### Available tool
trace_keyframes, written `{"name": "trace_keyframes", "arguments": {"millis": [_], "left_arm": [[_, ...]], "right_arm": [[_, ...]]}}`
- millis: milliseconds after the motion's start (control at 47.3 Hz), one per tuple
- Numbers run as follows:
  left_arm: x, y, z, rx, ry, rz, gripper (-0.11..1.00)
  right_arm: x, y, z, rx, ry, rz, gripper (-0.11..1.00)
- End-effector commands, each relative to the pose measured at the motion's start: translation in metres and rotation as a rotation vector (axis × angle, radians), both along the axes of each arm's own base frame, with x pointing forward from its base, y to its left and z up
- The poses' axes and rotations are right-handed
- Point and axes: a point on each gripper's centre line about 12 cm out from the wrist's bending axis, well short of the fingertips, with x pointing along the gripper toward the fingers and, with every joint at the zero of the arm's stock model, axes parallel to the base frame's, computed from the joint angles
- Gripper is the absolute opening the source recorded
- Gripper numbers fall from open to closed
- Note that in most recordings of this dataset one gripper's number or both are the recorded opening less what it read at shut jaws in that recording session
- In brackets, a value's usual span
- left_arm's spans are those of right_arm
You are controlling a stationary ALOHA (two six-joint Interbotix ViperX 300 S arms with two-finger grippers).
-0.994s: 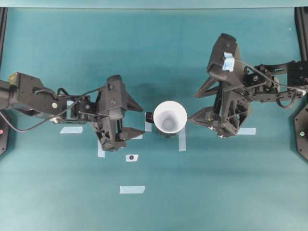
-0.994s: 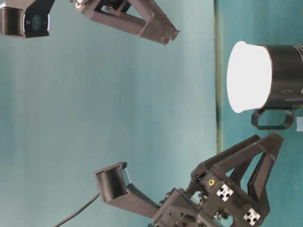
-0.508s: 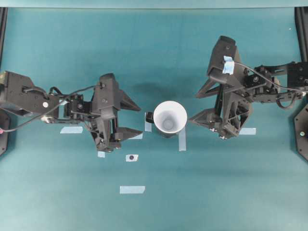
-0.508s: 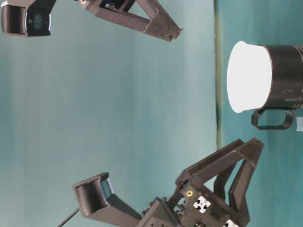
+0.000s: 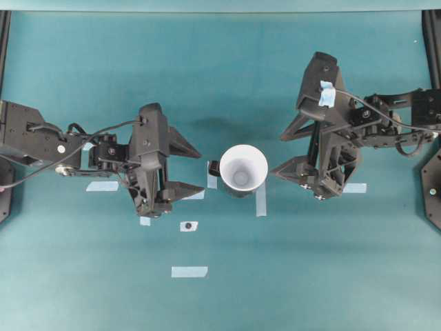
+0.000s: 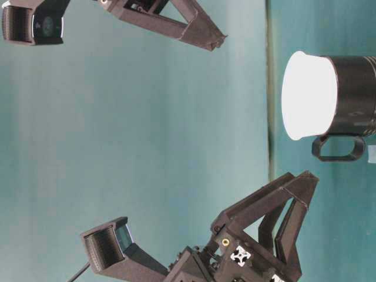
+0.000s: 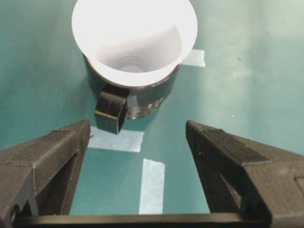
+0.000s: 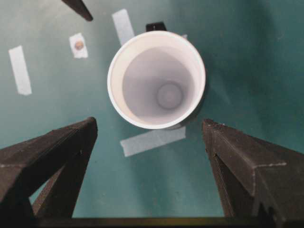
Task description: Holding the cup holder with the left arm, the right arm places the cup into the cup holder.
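- Between both grippers, on the teal table [image 5: 289, 276]: sitting upright with the cup [image 5: 242, 166] already nested inside the cup holder [image 7: 142, 100], white rim flaring above the glossy black ring.
- Off to one side of that pair: hanging with the left gripper [image 5: 187, 169] spread wide, grasping nothing, fingertips a short way from the stubby handle [image 7: 111, 112].
- On the opposite side: hovering with the right gripper [image 5: 284, 153] likewise gaping and empty, close by the cup but not touching it.
- Judging the placing as done; treating the step in hand as backing both arms clear without disturbing the set.
- Keeping both jaws fully parted while pulling straight back along each gripper's own line, avoiding any sideways sweep toward the handle or the rim.
- Watching the nearer left fingertip, since the handle points toward it and looks easy to snag.
- Ignoring the pale tape strips [image 5: 261, 201] lying flat beside the holder's base.
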Motion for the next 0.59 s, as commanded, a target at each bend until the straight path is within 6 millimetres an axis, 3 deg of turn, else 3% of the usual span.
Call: {"name": "trace_keyframes", "arguments": {"millis": [0, 571], "left_arm": [[0.0022, -0.0012, 0.0133, 0.006, -0.040, -0.007, 0.88], [0.0011, -0.0011, 0.0114, 0.003, -0.021, -0.005, 0.88]], "right_arm": [[0.0011, 0.0006, 0.0095, -0.013, -0.035, 0.010, 0.93], [0.0015, 0.0003, 0.0088, -0.014, -0.047, 0.006, 0.93]]}}
